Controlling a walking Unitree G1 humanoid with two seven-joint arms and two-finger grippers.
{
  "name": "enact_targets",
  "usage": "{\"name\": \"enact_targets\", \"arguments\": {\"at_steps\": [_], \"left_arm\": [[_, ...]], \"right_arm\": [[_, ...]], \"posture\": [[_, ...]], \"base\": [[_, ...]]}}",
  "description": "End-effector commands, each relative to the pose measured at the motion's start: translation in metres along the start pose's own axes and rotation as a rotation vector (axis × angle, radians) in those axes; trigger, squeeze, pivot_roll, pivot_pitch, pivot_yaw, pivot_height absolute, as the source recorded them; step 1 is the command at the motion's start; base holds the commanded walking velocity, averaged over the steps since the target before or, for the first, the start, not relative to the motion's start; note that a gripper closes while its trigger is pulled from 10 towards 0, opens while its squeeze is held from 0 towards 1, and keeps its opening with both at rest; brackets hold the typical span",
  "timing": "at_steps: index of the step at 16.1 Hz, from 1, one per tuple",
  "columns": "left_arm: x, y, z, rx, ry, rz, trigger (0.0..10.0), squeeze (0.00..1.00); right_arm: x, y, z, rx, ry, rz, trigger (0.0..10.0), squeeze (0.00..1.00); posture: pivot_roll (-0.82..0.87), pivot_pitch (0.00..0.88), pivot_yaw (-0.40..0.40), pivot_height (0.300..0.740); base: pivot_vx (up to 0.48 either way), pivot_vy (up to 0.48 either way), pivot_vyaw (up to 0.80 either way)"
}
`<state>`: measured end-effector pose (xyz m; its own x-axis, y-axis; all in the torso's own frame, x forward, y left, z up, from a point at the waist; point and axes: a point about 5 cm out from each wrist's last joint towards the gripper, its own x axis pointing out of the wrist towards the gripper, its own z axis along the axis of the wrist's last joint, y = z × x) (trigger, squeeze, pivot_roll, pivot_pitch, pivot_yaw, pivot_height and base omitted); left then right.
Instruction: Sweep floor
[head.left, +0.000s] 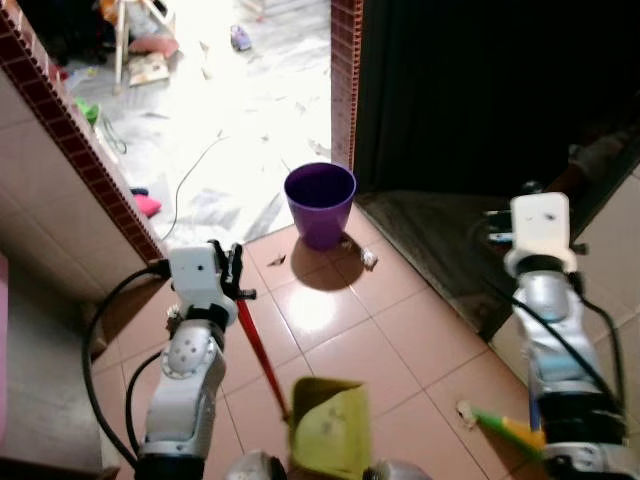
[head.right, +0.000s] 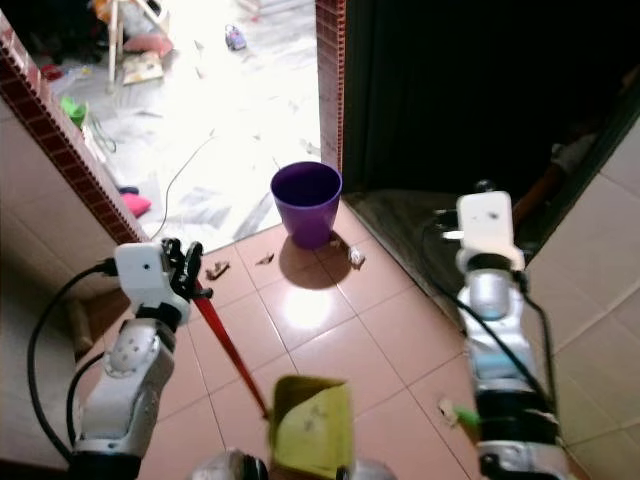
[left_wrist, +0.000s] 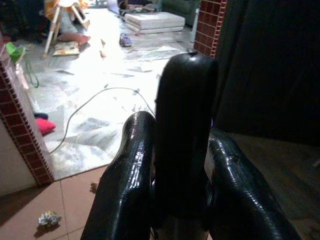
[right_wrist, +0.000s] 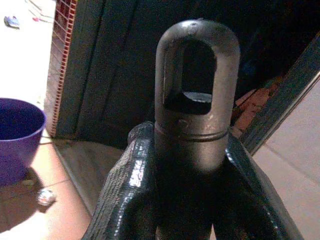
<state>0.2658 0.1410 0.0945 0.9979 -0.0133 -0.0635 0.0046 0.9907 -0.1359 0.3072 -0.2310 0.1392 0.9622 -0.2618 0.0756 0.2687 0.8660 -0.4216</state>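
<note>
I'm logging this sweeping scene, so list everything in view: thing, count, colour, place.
bin: one, purple, on the tiles at the doorway.
dustpan: one, yellow-green, low in front of the robot, on a red handle.
broom: one, green and yellow part showing by the right arm; its dark handle end is in the right pincer.
paper scraps: white, one right of the bin, one near the broom.
cable: one, on the bright floor beyond.
pink thing: one, by the brick-edged wall.
left pincer: shut on the handle.
right pincer: shut on the broom.
</note>
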Motion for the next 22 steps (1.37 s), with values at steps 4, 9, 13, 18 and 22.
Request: {"name": "enact_targets", "arguments": {"at_steps": [4, 9, 13, 18, 22], "left_arm": [[0.001, 0.004, 0.007, 0.014, -0.028, 0.01, 10.0, 0.0], [0.002, 0.003, 0.007, 0.016, -0.024, 0.017, 10.0, 0.0], [0.003, 0.007, 0.006, 0.021, -0.013, 0.039, 10.0, 0.0], [0.005, 0.006, 0.004, 0.03, -0.002, 0.048, 10.0, 0.0], [0.008, 0.006, 0.007, 0.033, -0.012, 0.056, 10.0, 0.0]], "right_arm": [[0.0, -0.001, -0.004, 0.007, 0.016, -0.06, 10.0, 0.0], [-0.003, -0.005, -0.009, -0.006, 0.027, -0.054, 10.0, 0.0], [-0.005, -0.026, -0.012, -0.068, 0.024, -0.132, 10.0, 0.0], [0.002, -0.026, -0.008, -0.043, -0.003, -0.135, 10.0, 0.0], [0.018, -0.009, 0.016, 0.0, -0.085, -0.161, 10.0, 0.0]], "posture": [[-0.13, 0.0, 0.075, 0.74], [-0.13, 0.0, 0.074, 0.74], [-0.14, 0.0, 0.073, 0.74], [-0.14, 0.0, 0.076, 0.74], [-0.13, 0.0, 0.067, 0.74]], "base": [[0.0, 0.0, 0.0], [0.0, 0.0, 0.0], [0.0, 0.0, 0.0], [0.0, 0.0, 0.0], [0.0, 0.0, 0.0]]}}
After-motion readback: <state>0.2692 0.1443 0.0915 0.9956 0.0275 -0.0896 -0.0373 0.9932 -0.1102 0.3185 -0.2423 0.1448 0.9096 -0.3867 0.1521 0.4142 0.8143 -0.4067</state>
